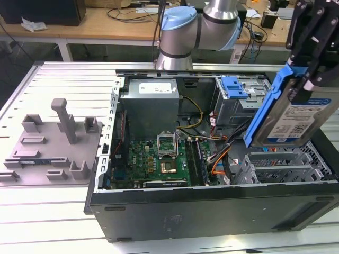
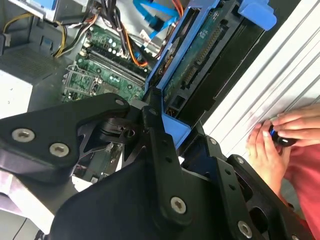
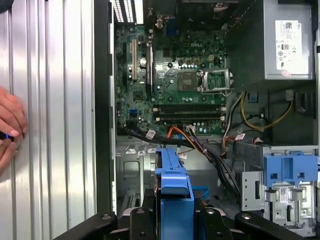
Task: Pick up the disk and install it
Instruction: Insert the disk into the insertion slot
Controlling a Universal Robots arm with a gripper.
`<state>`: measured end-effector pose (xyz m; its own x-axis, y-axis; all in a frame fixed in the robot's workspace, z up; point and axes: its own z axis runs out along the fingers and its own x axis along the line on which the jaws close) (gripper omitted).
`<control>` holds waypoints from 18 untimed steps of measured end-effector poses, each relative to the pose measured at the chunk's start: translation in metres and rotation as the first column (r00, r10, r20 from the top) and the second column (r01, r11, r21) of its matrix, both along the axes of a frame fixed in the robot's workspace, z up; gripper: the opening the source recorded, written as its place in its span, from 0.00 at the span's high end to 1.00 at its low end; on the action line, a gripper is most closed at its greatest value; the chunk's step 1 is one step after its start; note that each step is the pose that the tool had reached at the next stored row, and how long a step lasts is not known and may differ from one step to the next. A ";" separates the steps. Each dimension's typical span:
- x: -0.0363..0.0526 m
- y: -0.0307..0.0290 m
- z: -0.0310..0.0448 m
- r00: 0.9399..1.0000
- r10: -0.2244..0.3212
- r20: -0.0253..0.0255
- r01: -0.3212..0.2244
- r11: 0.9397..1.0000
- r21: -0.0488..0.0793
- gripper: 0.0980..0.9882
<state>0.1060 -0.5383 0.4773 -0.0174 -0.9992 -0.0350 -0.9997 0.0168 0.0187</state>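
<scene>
Jaws clamp the disk [image 1: 296, 119] above the case [image 1: 212, 214]; second wrist view shows a hand [image 2: 265, 152].

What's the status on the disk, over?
Hand shut on the disk. Held on edge above the open case, not yet seated. Person's fingers on table beside case.

Open computer case [image 1: 212, 211], green motherboard [image 1: 153, 159], grey power supply [image 1: 151, 108]

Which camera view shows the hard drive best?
The exterior view: the hard drive shows its labelled silver face and blue carrier rail. The second wrist view shows its circuit-board side; the first wrist view, its blue carrier end-on.
</scene>
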 end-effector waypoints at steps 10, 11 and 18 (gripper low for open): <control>0.0101 -0.0007 -0.0027 1.000 0.000 0.000 0.000 1.000 -0.004 0.70; 0.0101 -0.0007 -0.0027 1.000 0.000 0.000 0.000 1.000 -0.003 0.70; 0.0097 -0.0026 -0.0041 1.000 0.004 0.000 -0.004 1.000 -0.004 0.70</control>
<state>0.1157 -0.5409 0.4732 -0.0133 -0.9994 -0.0313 -0.9997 0.0127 0.0186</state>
